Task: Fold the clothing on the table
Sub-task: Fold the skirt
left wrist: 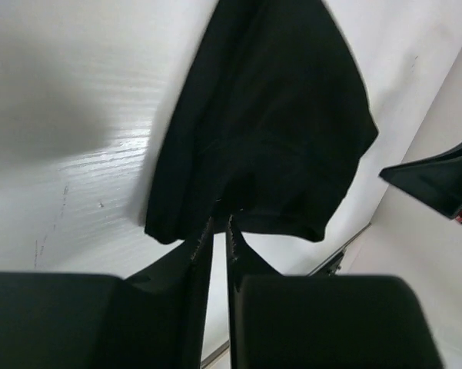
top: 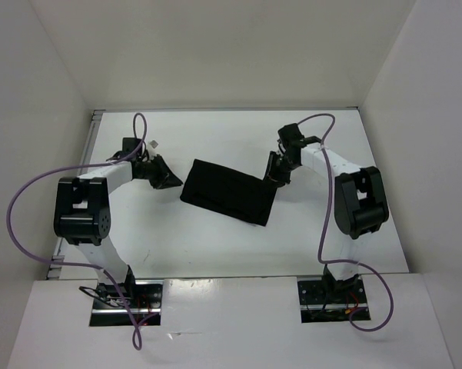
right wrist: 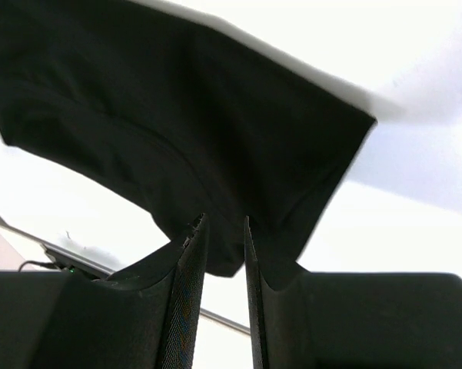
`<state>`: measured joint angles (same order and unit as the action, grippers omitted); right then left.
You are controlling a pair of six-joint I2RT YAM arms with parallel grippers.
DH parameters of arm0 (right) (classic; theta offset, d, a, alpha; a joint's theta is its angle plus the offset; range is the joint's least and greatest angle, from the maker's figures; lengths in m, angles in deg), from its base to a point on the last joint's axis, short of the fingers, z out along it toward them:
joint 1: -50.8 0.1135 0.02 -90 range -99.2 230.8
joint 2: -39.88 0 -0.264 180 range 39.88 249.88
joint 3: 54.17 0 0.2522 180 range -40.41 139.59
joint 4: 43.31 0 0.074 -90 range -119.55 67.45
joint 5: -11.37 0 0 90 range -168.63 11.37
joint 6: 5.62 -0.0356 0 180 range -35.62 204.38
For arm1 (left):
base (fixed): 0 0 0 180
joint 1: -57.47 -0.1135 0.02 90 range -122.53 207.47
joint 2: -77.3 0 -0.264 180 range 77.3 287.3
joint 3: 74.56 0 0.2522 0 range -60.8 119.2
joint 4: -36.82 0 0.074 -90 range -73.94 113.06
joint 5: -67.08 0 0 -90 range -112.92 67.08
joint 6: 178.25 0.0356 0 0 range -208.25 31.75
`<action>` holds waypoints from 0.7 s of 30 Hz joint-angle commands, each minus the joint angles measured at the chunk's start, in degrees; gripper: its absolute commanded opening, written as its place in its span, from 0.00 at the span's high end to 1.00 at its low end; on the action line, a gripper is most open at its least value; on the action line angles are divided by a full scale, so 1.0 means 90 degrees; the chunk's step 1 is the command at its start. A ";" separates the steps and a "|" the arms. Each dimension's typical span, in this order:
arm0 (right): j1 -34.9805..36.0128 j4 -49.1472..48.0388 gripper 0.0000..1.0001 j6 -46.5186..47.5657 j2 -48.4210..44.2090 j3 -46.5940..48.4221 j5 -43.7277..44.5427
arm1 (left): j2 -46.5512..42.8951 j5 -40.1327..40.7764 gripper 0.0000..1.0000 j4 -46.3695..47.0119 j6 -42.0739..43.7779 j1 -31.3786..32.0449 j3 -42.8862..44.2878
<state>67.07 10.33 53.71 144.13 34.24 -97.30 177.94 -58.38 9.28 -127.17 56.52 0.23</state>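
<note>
Although the clothing (top: 229, 192) is found already gathered into a compact dark oblong, folding is judged unfinished. The garment lies flat near the middle of the table (top: 215, 138), its long axis slanted from far-left to near-right. The left gripper (top: 174, 181) is set just beside the far-left short end, apart from the cloth in the overhead view; its fingers (left wrist: 204, 254) are seen with a thin slit between them, pale table showing through and no fabric pinched. The right gripper (top: 275, 178) is placed at the far-right corner, over or against the hem, and is the nearer of the two. Its fingers (right wrist: 186, 269) stand slightly apart; whether any cloth lies between the tips cannot be told. Each arm is thus faced with one end of the long axis, so a fold end over end is judged the likeliest move. Bare surface is noted on every side, widest to the left and right. The upright walls (top: 215, 46) and the metal edge strip (top: 94, 123) are well apart from the cloth.
</note>
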 commanded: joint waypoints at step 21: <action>0.1538 0.0371 0.66 0.1054 0.0974 0.1587 -0.0017 | 0.0273 -0.0347 0.87 0.0077 0.0300 0.0184 -0.0297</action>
<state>75.35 10.35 58.38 151.83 42.35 -100.32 179.78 -61.81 9.90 -125.85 58.05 -1.21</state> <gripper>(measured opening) 0.337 0.150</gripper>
